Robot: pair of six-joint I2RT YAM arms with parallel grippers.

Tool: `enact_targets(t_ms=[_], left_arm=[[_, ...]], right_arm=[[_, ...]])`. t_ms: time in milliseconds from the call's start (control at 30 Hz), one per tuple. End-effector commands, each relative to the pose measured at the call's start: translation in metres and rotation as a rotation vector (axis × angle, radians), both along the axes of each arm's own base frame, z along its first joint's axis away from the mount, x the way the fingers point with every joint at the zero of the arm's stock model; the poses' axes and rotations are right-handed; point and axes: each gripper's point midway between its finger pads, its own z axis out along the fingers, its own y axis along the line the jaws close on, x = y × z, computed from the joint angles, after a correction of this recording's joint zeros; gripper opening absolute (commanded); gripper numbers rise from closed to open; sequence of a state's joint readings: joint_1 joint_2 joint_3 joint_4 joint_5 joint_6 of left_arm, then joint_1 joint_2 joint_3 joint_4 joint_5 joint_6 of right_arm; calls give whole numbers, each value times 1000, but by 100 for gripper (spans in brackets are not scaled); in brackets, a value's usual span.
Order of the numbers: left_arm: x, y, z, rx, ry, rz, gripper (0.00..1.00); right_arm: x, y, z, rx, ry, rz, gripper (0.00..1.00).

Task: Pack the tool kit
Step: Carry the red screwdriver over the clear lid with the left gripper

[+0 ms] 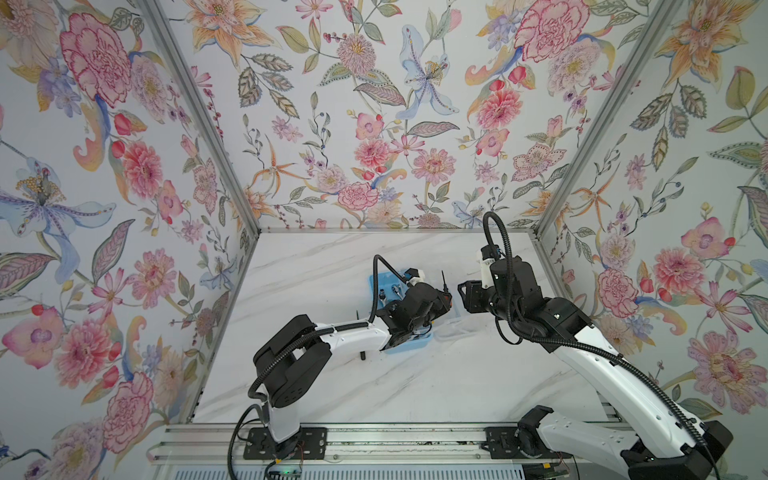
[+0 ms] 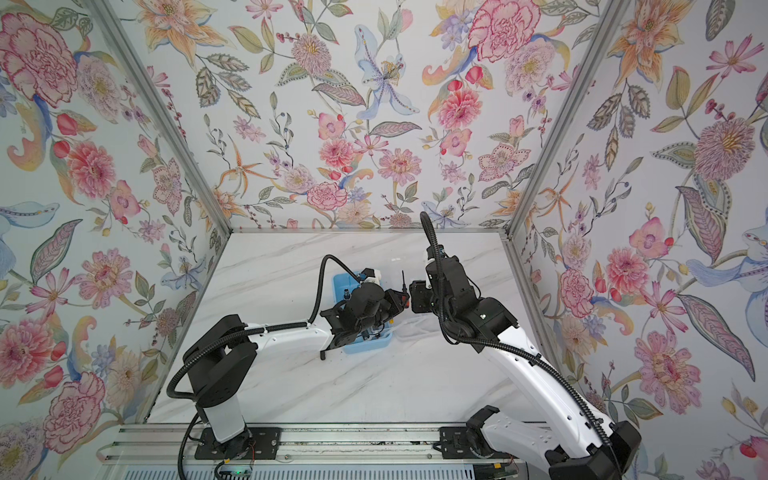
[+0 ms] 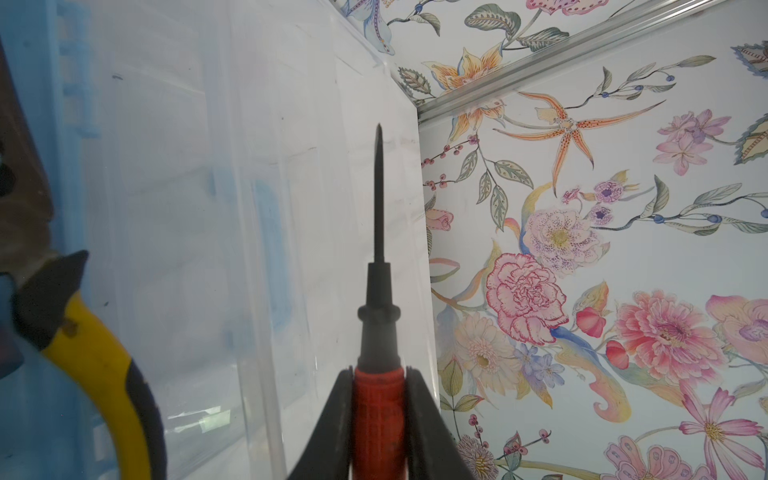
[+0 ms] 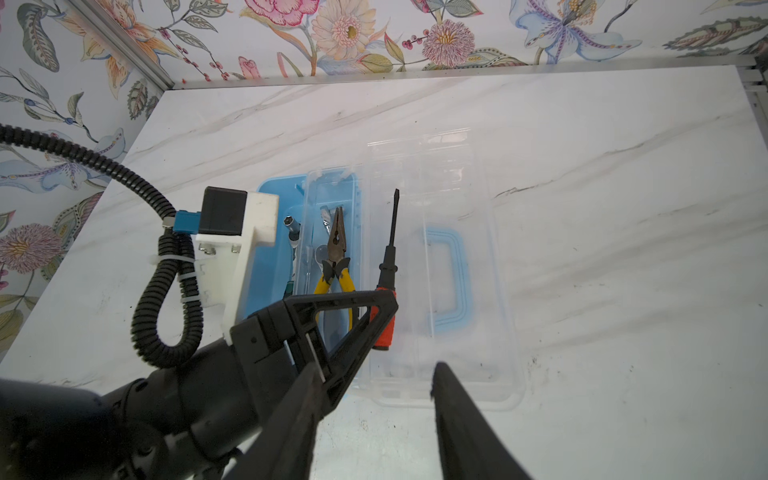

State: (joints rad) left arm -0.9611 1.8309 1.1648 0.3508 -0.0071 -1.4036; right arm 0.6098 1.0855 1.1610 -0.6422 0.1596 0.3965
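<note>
My left end effector point(image 3: 379, 374) is clenched on the orange handle of one screwdriver point(image 3: 378, 249). Its black shaft points toward the far side, above the open lid. My right end effector point(image 4: 374, 370) is released and grasps nothing, hovering by the lid's near end.

There is one tool kit point(image 4: 266, 195), a light-blue box sitting mid-table point(image 4: 623, 208). Its one transparent lid point(image 4: 478, 249) lies flat to the box's right and carries one blue handle point(image 4: 457, 282). Inside the box I count one pair of yellow-handled pliers point(image 4: 334, 266) and some chrome pieces point(image 4: 291, 226), whose number I cannot tell. One black tool point(image 1: 362, 355) lies on the table just left of the box, mostly hidden under my left arm.
</note>
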Motion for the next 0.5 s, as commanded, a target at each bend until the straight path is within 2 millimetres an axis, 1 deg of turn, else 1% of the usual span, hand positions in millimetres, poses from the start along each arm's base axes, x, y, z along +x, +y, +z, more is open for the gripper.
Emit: enact_targets(t_ms=[0,67,233,400,467], left_arm=[[1,-8,-3,12,18,12,5],[2,-8,-3,21,20,14,8],[3,-7,-5,33,21,23,10],[4,-7,-6,35,22,29,21],[5,-6,-6,35,20,33,25]], right_arm=[[-4,-5,-2,-5,0,12,47],[-5,-6,-2,0,-1,12,47],[-7,-8,-3,1,0,11,48],[-7,-9,-4,0,2,11,57],[-7,-10,-3,0,1,10,57]])
